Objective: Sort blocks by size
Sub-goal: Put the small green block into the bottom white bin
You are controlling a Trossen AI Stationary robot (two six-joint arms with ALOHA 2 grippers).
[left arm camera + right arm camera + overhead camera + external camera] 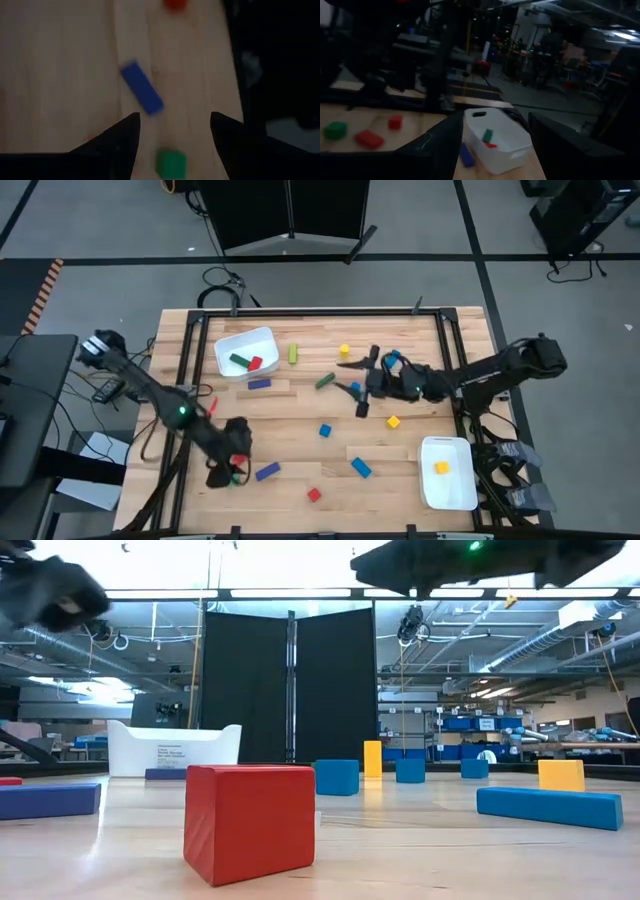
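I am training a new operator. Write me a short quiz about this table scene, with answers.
1. What lies in the white tray by the right arm? A) a yellow cube B) a blue bar C) two red cubes
2. True or false: the left gripper has its jaws shut on a blue bar.
3. Fill in: beside the green bar, the other white tray holds a ___ block.

Key
1: A, the yellow cube.
2: False; the jaws stand open and hold nothing.
3: red; it is the red block.
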